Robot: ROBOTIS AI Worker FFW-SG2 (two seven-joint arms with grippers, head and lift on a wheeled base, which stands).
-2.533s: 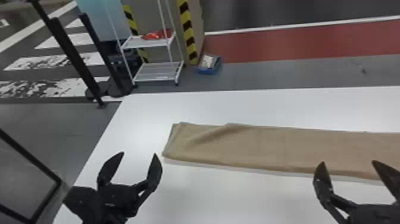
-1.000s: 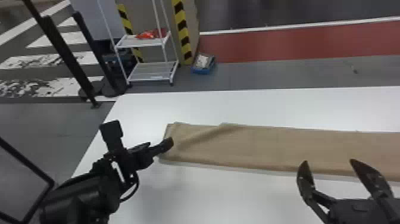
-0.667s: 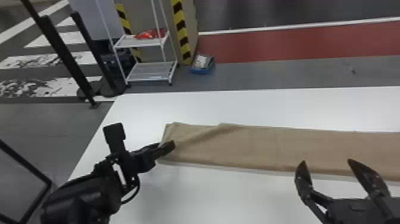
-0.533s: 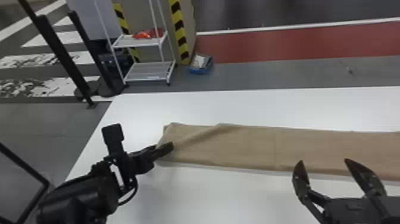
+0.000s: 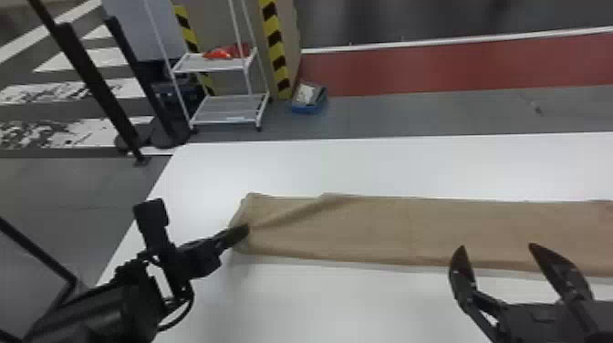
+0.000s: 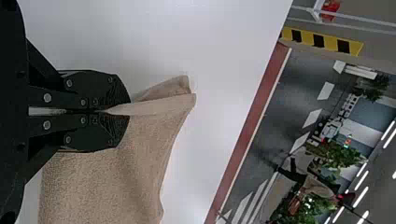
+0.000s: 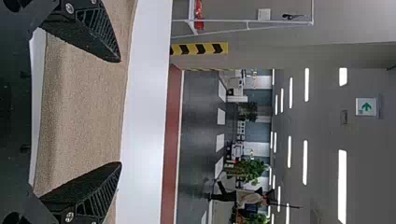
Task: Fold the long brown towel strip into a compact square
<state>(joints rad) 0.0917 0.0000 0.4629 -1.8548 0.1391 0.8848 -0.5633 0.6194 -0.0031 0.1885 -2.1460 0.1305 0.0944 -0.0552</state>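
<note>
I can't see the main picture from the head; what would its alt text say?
The robot's left tool pinches the left end of a long brown towel strip on a white table; its right tool is open beside the strip's near edge.

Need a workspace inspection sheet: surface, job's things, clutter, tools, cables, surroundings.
Surface: white table, towel laid across it.
Job's things: brown towel strip, long, diagonal crease near left end, not yet a square.
Clutter: blue bin on floor beyond; red item on rack.
Tools: left tool shut on towel's left end; right tool open, gripping nothing.
Cables: black cable looped at left arm.
Surroundings: white rack, striped corner guard.
</note>
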